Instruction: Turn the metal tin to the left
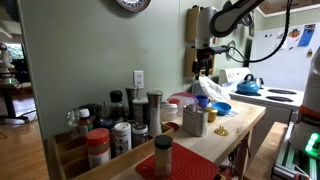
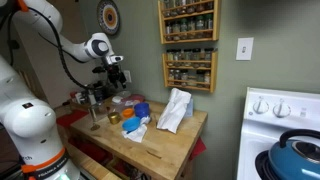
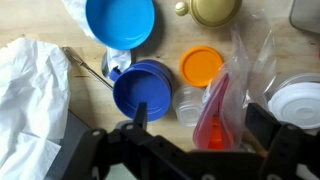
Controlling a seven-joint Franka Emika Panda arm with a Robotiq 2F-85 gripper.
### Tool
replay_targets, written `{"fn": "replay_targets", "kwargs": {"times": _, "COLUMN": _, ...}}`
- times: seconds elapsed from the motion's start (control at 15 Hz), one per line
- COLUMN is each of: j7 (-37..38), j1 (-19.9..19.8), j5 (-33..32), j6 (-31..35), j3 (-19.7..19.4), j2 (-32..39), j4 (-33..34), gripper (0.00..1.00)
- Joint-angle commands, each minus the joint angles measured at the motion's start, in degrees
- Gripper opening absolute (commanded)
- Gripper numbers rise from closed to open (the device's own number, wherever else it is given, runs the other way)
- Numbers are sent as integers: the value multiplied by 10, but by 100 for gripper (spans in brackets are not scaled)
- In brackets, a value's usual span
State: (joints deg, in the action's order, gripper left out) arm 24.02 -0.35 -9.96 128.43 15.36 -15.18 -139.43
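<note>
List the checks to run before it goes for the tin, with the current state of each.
1. Tin upright on the counter: ok.
2. Gripper open: ok, the fingers are apart in the wrist view.
3. Gripper above the tin: not ok. The wrist view shows a blue cup and an orange lid below it, and only a corner of the tin at the top right edge.
4. Gripper at grasp height: not ok, it hangs well above the counter.
5. Room around the tin: cannot tell, a blue bowl sits close by.
6. Which way the tin faces: cannot tell.

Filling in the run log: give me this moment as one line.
fingers: open, empty, high above counter | tin: upright, untouched | under wrist: blue cup, orange lid
</note>
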Motion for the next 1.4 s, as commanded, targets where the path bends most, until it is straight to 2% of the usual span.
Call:
{"fn": "replay_targets", "kwargs": {"times": 0.0, "j7": 3, "j1": 15, "j5": -5, "j6": -2, "j3": -15, "j2": 1, "j4": 1, "gripper": 100}}
{"fn": "replay_targets", "kwargs": {"times": 0.6, "j7": 3, "j1": 15, "j5": -5, "j6": -2, "j3": -15, "j2": 1, "j4": 1, "gripper": 100}}
{"fn": "replay_targets", "kwargs": {"times": 0.73, "j7": -18, "j1": 37, "j5": 19, "j6": 4, "j3": -12, "j2": 3, "j4": 2, "gripper": 100}}
{"fn": "replay_targets", "kwargs": {"times": 1.2, "j7": -83, "j1": 144, "j5": 207, "j6": -9, "j3": 0, "j2": 14, "j4": 8, "gripper": 100}}
{"fn": "replay_targets", "kwargs": {"times": 1.33, "j7": -91, "j1": 163, "j5": 239, "j6": 3, "j3": 8, "j2": 24, "j4": 5, "gripper": 100}}
